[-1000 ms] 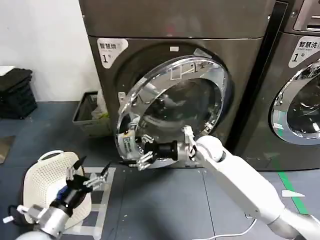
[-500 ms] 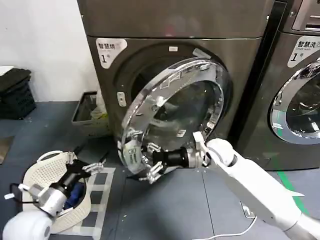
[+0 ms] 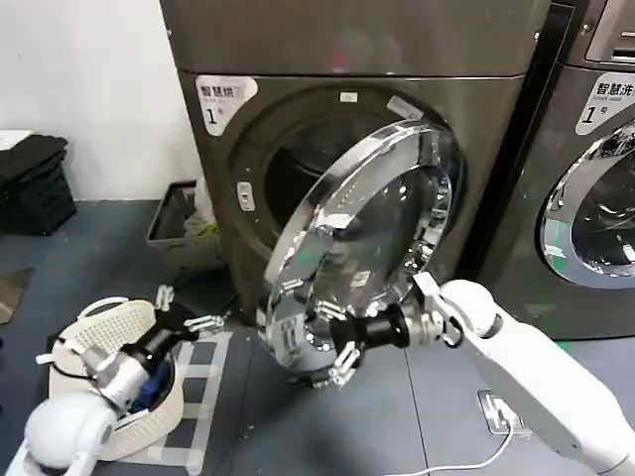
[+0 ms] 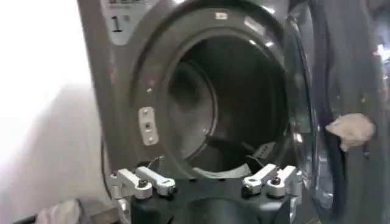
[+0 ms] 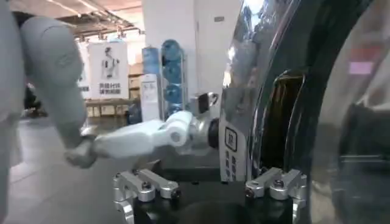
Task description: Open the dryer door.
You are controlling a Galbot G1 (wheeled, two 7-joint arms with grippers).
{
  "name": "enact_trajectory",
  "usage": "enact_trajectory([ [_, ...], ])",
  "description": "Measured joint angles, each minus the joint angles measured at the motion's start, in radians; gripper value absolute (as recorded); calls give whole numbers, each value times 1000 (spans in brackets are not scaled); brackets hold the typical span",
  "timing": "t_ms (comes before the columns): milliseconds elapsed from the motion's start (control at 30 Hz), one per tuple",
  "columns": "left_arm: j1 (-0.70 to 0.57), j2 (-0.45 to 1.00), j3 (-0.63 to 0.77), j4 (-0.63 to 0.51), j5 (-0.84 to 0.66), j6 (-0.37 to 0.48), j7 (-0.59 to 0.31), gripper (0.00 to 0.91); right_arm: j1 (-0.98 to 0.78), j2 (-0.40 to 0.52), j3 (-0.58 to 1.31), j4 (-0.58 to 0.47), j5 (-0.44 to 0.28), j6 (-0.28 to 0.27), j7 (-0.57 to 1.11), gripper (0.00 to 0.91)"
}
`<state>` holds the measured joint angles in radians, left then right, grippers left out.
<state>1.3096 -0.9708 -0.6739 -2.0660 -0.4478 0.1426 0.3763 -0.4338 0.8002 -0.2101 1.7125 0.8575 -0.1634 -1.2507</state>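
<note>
Head view: the dryer door (image 3: 362, 248) stands swung partly out from the dryer front (image 3: 496, 159), hinged on the right side, chrome ring facing out, drum opening (image 3: 298, 174) exposed. Right gripper (image 3: 335, 349) sits at the door's lower free edge, fingers spread, touching or just beside the rim; a firm pinch cannot be confirmed. Left gripper (image 3: 184, 315) hovers low over a white basket (image 3: 109, 327), fingers spread, holding nothing.

Left wrist view: left gripper (image 4: 204, 182) spread wide, facing the open drum; door's inner side (image 4: 341, 103) stands beside.

Right wrist view: right gripper (image 5: 207, 185) spread, chrome rim (image 5: 256, 103) close alongside.

Judgement: door looks heavy, rigid, hinge-guided; polished chrome likely slippery, glass breakable. Best hold is the free rim edge, hooked from behind.
</note>
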Motion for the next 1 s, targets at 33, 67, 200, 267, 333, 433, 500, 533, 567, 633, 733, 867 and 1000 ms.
enact_trajectory([
  [33, -7, 10, 11, 0, -5, 0, 5, 907, -8, -12, 8, 4, 0, 3, -7, 907],
  [67, -15, 22, 22, 0, -8, -1, 11, 907, -15, -24, 17, 7, 0, 8, -10, 907],
  [200, -43, 70, 64, 3, -34, -7, 28, 907, -47, -68, 55, 26, -1, 14, -22, 907],
  [267, -56, 96, 85, 3, -45, -13, 36, 907, -66, -92, 79, 37, -2, 15, -30, 907],
  [333, -68, 120, 108, 1, -56, -17, 43, 907, -89, -115, 108, 50, -2, 15, -33, 907],
  [433, -98, 160, 155, 0, -56, -25, 55, 907, -137, -151, 166, 68, -1, 23, -29, 907],
  [500, -121, 178, 194, 3, -51, -26, 59, 907, -185, -176, 218, 81, 0, 33, -28, 907],
  [533, -135, 184, 216, 7, -48, -28, 61, 907, -213, -189, 249, 86, 0, 39, -28, 907],
  [567, -149, 186, 237, 11, -48, -28, 62, 907, -245, -204, 282, 93, 2, 46, -29, 907],
  [633, -171, 188, 274, 18, -47, -29, 62, 907, -312, -232, 356, 104, 5, 59, -33, 907],
  [733, -206, 189, 328, 23, -49, -31, 63, 907, -416, -273, 477, 120, 20, 77, -29, 907],
  [867, -245, 191, 388, 21, -50, -32, 65, 907, -565, -309, 637, 142, 42, 117, 16, 907],
  [1000, -274, 180, 432, 22, -49, -35, 65, 907, -732, -306, 806, 164, 46, 143, 42, 907],
])
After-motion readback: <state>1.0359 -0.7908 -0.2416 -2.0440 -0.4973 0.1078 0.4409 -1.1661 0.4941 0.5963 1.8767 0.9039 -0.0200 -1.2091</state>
